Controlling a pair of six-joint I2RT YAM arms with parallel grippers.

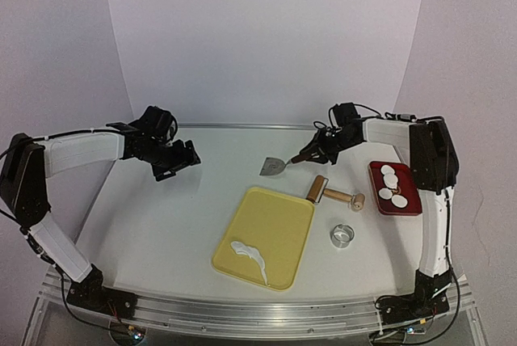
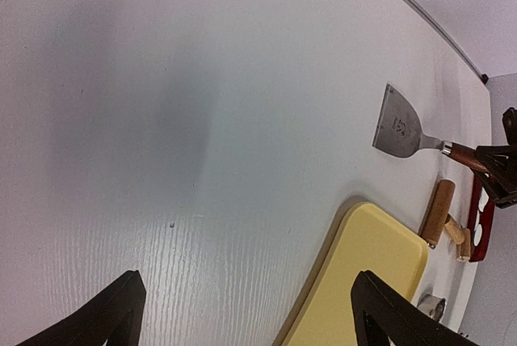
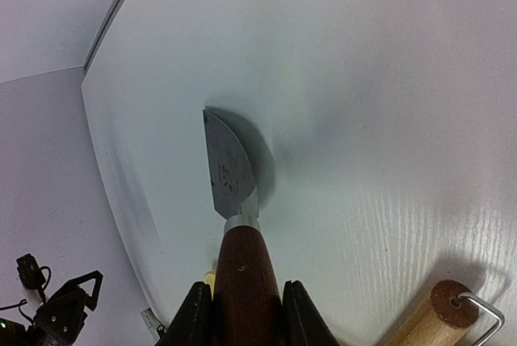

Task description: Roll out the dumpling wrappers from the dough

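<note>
Beyond the far edge of the yellow tray (image 1: 275, 221), your right gripper (image 1: 309, 154) is clamped on the dark wooden handle (image 3: 245, 273) of a metal scraper (image 1: 273, 166). In the right wrist view its two fingers (image 3: 194, 318) press against either side of that handle. The flared blade (image 3: 229, 172) points away from the gripper and slopes down toward the white table (image 1: 161, 225). You cannot tell from these views whether its edge touches the surface.

Your left gripper (image 1: 179, 160) hangs above bare table, well to the left of the tray's far corner. Its jaws are spread wide and hold nothing; the left wrist view shows both black fingertips (image 2: 113, 318) with tabletop and part of the yellow tray between them.

The dumpling wrappers (image 1: 391, 182), four small white discs, lie in a red tray (image 1: 409, 183) well to the right of the yellow one. They sit close together in a loose row along its length.

On the yellow tray itself you have an irregular white dough patch (image 1: 250, 255), lying toward the near edge. The rest of that tray is bare.

A wooden rolling pin (image 1: 333, 193) with a metal frame lies on the table just off the yellow tray's far right corner, between it and the red tray. A metal ring cutter (image 1: 342, 236) stands on the table just beside the yellow tray's right edge, nearer to you than the rolling pin.
</note>
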